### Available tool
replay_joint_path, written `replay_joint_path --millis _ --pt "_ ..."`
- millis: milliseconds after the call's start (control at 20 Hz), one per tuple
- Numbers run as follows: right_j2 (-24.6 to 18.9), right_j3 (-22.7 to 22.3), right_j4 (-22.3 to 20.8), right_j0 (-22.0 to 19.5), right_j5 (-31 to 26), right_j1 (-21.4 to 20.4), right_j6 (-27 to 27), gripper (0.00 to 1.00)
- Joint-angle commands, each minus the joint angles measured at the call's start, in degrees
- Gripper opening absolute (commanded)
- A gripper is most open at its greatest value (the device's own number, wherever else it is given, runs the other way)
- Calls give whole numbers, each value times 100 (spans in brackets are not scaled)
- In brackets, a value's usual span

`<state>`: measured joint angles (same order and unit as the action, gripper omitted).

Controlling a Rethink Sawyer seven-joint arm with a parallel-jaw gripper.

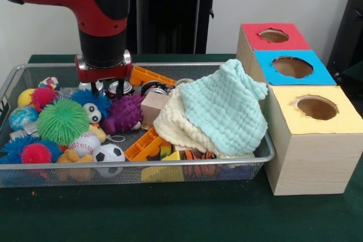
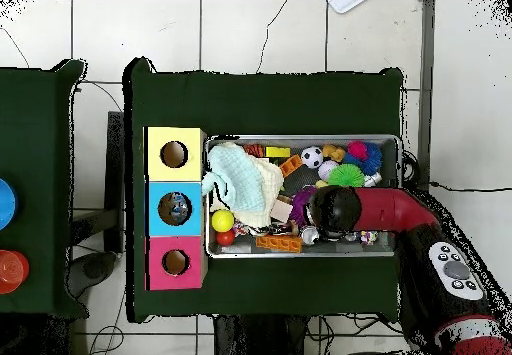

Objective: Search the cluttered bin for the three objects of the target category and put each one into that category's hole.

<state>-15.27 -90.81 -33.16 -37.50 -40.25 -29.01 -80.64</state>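
Note:
A wire mesh bin holds a jumble of toys. My gripper hangs low over the bin, a little left of its middle, just behind a blue fuzzy toy with eyes and a purple spiky toy. Its tips are lost among shiny round things there. In the overhead view the arm's wrist covers it. Three boxes with holes stand beside the bin: red, blue and yellow. A mint cloth lies over a cream cloth, hiding the bin's right part.
Also in the bin are a green spiky ball, a pink spiky ball, a baseball, a soccer ball, orange bricks, a wooden block, a yellow ball and a red ball.

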Motion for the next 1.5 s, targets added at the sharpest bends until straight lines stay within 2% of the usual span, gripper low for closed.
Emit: replay_joint_path --millis 50,300,450,600,750,900,1000,1150,1500 --pt "17 4 -279 -15 -318 94 342 0" --pt "28 -58 -388 20 104 19 155 0" --pt "-13 -96 -353 77 127 -91 119 0" --pt "-24 -330 -199 226 -71 -461 24 0" --pt "-164 -768 209 324 -459 -1057 -18 0" --pt "-383 -999 795 434 -941 -1634 -119 0" --pt "-449 -1034 1124 521 -1214 -1879 -201 0" --pt "-440 -979 1443 663 -1340 -2010 -357 0" --pt "-307 -865 1692 839 -1389 -1995 -283 0"
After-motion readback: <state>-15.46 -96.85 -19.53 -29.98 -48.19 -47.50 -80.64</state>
